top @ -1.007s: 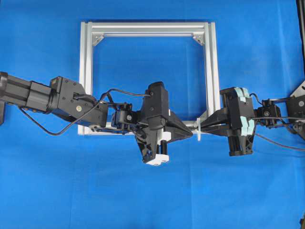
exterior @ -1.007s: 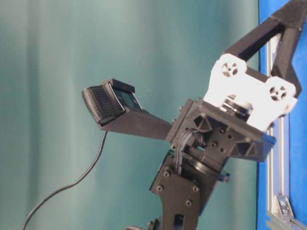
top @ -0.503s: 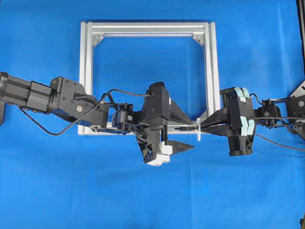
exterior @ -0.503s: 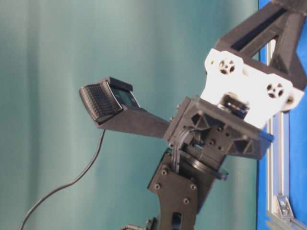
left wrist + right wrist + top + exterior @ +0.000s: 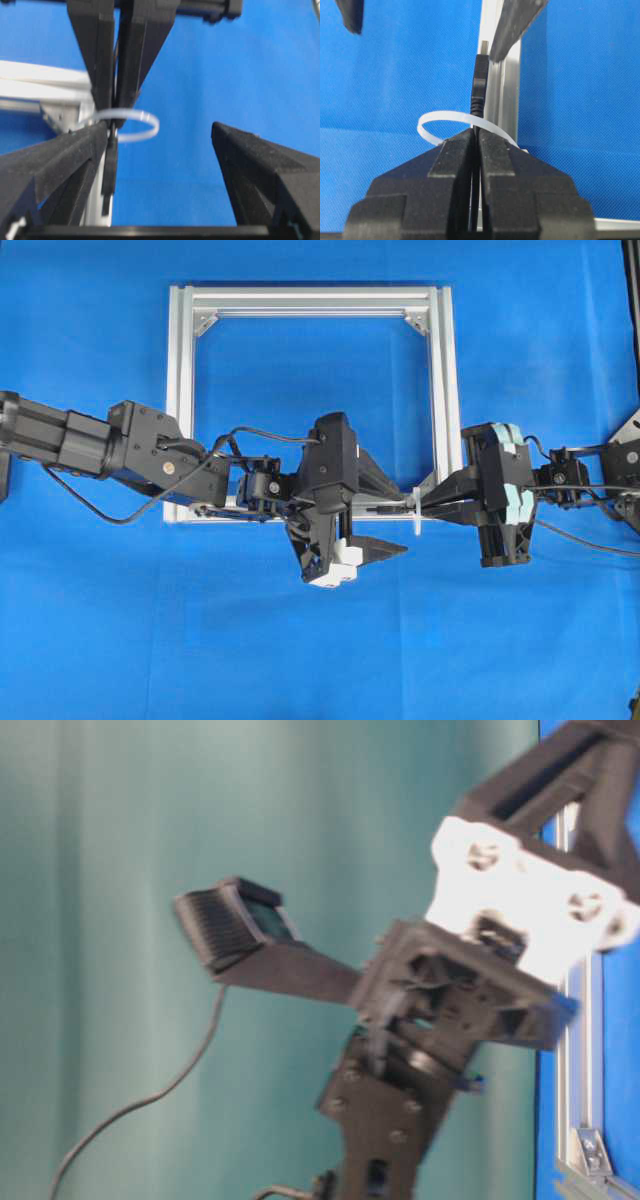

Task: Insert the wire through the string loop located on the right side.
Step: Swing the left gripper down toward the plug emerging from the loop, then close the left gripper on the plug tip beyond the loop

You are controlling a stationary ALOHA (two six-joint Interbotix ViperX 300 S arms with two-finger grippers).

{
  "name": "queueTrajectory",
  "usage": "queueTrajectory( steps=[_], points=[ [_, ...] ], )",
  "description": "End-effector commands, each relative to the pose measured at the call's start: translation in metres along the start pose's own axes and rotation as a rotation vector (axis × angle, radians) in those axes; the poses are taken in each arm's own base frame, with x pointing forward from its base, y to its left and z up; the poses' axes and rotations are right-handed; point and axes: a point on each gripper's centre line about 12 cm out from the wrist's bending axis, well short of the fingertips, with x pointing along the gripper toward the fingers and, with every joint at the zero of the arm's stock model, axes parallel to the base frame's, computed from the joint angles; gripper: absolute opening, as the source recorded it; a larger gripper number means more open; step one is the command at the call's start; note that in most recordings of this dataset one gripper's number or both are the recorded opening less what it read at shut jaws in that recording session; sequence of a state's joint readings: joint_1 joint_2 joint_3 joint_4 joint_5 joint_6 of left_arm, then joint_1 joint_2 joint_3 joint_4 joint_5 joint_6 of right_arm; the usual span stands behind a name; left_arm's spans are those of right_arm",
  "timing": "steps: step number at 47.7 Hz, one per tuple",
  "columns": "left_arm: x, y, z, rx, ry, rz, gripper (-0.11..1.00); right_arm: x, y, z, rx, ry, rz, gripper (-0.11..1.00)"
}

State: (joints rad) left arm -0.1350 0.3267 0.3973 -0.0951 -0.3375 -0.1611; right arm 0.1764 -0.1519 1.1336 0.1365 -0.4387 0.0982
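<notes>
Right tool point(image 5: 475, 150): fingers clenched on the wire point(image 5: 478, 85), which runs up between the two pads and ends in a dark plug with a small metal tip. In the right wrist view the plug has passed through the string loop point(image 5: 432, 122), a thin white ring lying just above the fingertips and against the silver frame point(image 5: 502, 90). The plug tip stands free beside the frame rail, with one finger of the left tool close above it.

Left tool point(image 5: 385, 525): released, fingers spread wide. In the overhead view one finger lies along the lower frame rail and points at the loop point(image 5: 416, 512); the other angles out over bare blue desk point(image 5: 300, 660) below the rail. In the left wrist view the left-hand finger point(image 5: 60, 155) touches or nearly touches the loop point(image 5: 145, 125), while the right-hand finger stands well apart, with open blue desk between them. The right tool point(image 5: 117, 60) enters this view from above, its closed tips meeting at the loop.

Setting: the loop sits at the lower right corner of the square frame point(image 5: 180, 390), between the two tools. The frame's interior is open desk, and clear blue surface extends beyond the frame on all sides. The table-level view shows only the blurred left arm point(image 5: 450, 1020) and a strip of frame at the right edge.
</notes>
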Motion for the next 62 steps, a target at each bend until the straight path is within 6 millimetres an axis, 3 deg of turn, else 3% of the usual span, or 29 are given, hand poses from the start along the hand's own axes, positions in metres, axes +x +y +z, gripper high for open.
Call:
queueTrajectory(
  steps=[1,12,62],
  points=[
    [0.002,0.001,0.003,0.001,-0.010,0.002,0.81,0.001,0.001,0.010,0.004,-0.034,0.003,-0.04],
    [0.016,0.010,-0.023,-0.001,0.046,0.020,0.81,0.001,0.001,0.010,0.004,-0.031,0.003,-0.04],
    [0.016,0.008,-0.017,0.000,0.025,0.015,0.80,0.001,0.001,0.010,0.004,-0.031,0.003,-0.04]
  ],
)
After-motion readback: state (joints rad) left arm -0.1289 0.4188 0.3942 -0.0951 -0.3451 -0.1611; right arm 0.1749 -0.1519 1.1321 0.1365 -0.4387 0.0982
